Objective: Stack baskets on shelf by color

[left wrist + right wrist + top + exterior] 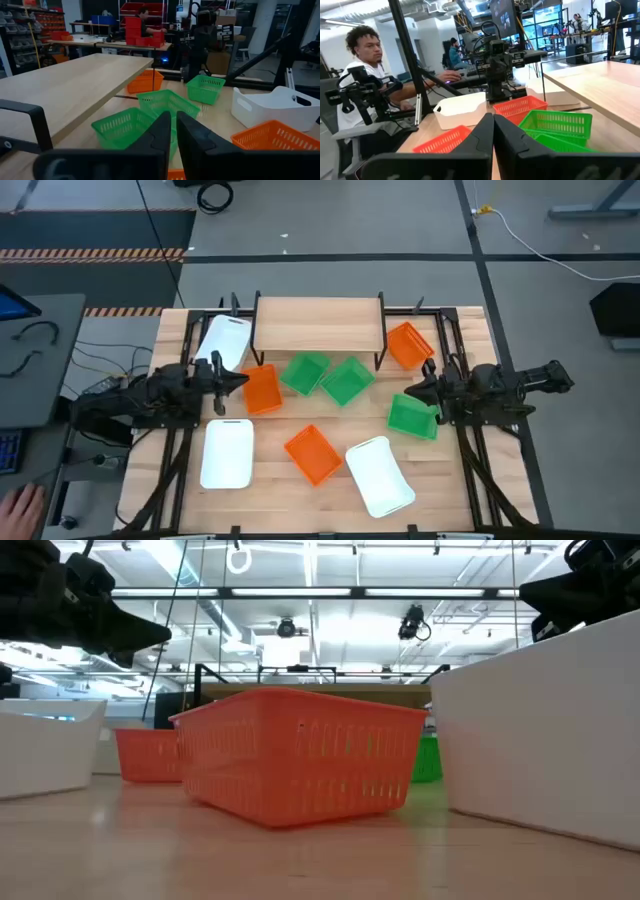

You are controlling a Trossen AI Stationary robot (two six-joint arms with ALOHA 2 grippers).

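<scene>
The shelf (318, 323) stands bare at the desk's (460, 495) far edge. Nine baskets lie scattered before it: two green baskets (325, 377) just beside its front. The left hand (238, 380), fingers narrow, hovers by an orange basket (262, 390); the right hand (413, 391), fingers nearly together, hovers above another green basket (412, 417).
</scene>
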